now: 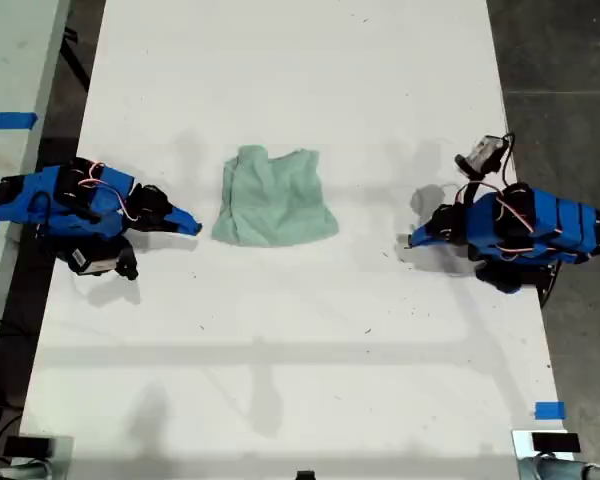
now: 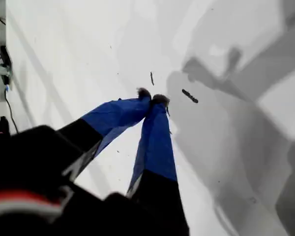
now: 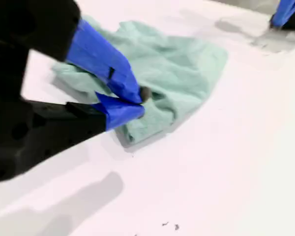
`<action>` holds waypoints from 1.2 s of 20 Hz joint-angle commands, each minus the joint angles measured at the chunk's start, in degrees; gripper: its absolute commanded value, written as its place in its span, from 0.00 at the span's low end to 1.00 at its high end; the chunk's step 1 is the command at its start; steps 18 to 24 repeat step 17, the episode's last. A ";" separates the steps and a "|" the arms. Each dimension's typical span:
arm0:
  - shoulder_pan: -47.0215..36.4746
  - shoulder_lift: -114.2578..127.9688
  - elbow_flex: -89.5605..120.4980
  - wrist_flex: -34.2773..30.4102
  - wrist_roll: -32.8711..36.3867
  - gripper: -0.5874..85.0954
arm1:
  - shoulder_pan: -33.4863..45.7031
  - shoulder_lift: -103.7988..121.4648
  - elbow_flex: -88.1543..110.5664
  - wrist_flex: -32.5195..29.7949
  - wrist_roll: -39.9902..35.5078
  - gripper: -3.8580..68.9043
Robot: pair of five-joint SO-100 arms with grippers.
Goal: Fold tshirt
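The tshirt [image 1: 275,197] lay bunched mid-table [image 1: 300,340], roughly square, no clear long axis. My second gripper [image 3: 140,101], jaws closed and empty, sat at its 9 o'clock; my first gripper [image 2: 152,100], also closed, at 3 o'clock.

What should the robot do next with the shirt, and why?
Probably open my second gripper and ease it toward the near edge of the tshirt. It lies bunched on the table, neither gripper holds it, and my first gripper is shut over bare table.
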 commanded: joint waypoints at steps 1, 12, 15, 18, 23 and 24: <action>1.23 5.80 0.18 1.23 0.26 0.18 | 3.96 0.53 -0.26 -0.70 -24.17 0.09; 39.90 5.89 0.26 1.93 3.69 0.23 | 3.96 0.62 -0.26 -0.62 -35.24 0.09; 44.56 5.89 0.26 1.93 3.69 0.23 | 3.96 0.62 -0.26 -0.62 -35.24 0.09; 46.05 5.89 0.26 2.02 3.69 0.23 | 3.96 0.62 -0.26 -0.62 -35.24 0.09; 46.05 5.89 0.26 2.02 3.69 0.23 | 3.96 0.62 -0.26 -0.62 -35.24 0.09; 46.05 5.89 0.26 2.02 3.69 0.23 | 3.96 0.62 -0.26 -0.62 -35.24 0.09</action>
